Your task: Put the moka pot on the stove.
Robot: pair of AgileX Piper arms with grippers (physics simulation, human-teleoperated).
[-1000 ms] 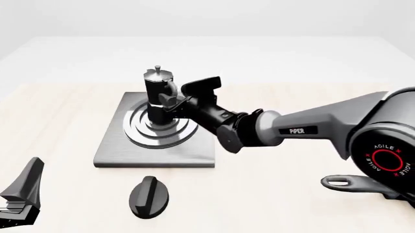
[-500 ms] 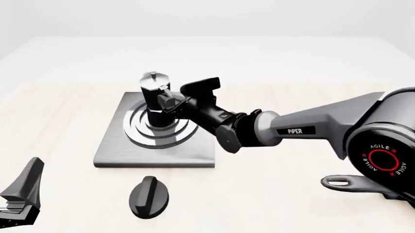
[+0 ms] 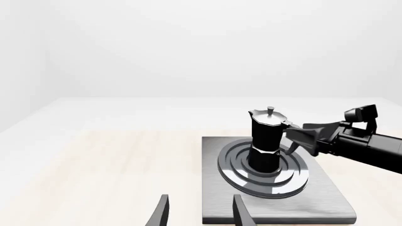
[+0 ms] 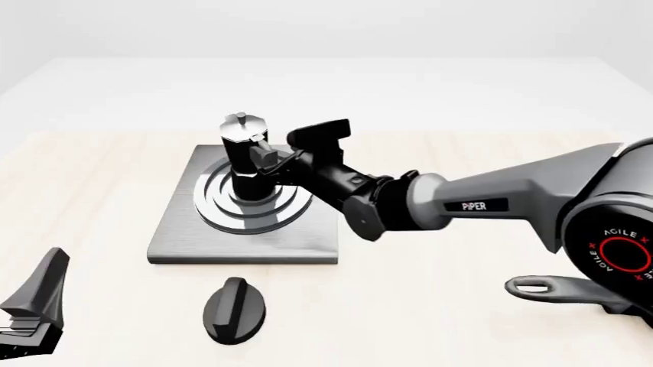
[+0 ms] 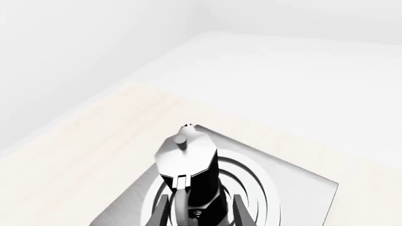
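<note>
While the small black waisted moka pot (image 4: 243, 157) stands upright on the ringed burner of the flat grey metallic stove (image 4: 245, 241), handle towards the right, the right gripper (image 4: 268, 162) reaches in low from the right, fingers apart astride the handle. The left gripper (image 3: 199, 213) idles near-left, fingers apart.

**Moka pot upright on the stove burner**

The moka pot (image 4: 243, 157) is seen standing upright on the round burner of the stove (image 4: 183, 237), a flat square grey slab with concentric silver and dark rings. A black waisted body, silver lid and top knob are shown. The pot's handle side is faced towards the right gripper (image 4: 268, 164); its handle is placed between the spread jaws, whose tips flank it without visible contact.
</note>
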